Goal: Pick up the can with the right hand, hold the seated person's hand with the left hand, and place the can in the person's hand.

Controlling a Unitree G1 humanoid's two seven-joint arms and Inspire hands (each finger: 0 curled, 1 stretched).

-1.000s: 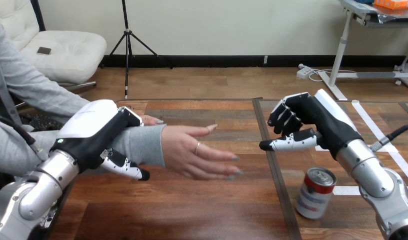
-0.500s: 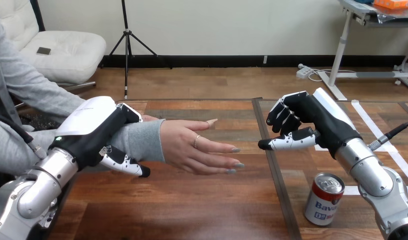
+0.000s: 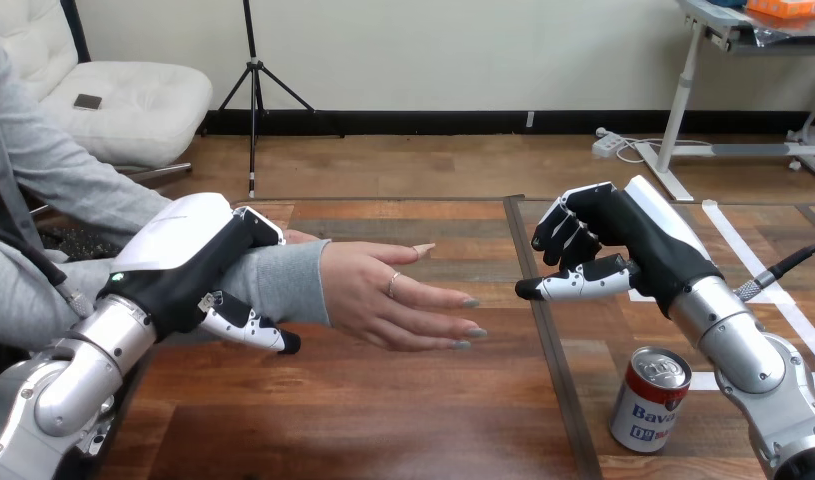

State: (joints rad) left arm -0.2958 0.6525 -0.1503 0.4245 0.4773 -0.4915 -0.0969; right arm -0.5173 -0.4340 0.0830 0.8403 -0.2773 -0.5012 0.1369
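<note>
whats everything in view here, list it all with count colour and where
table: one, brown wood, across the lower view
can: one, red, white and blue with a silver top, upright on the table at lower right, beside the right forearm, no hand on it
tape strips: a few, white, on the table's right part
person's hands: two, one open with fingers stretched out, over the table's middle, holding nothing, the other mostly hidden behind the robot's left hand
person's forearms: two, grey sleeves, coming in from the view's left
left hand: one, black and white, fingers and thumb curled round one of the person's forearms
right hand: one, black and white, raised above the can, fingers curled on nothing
robot forearms: two, silver, at the lower corners
</note>
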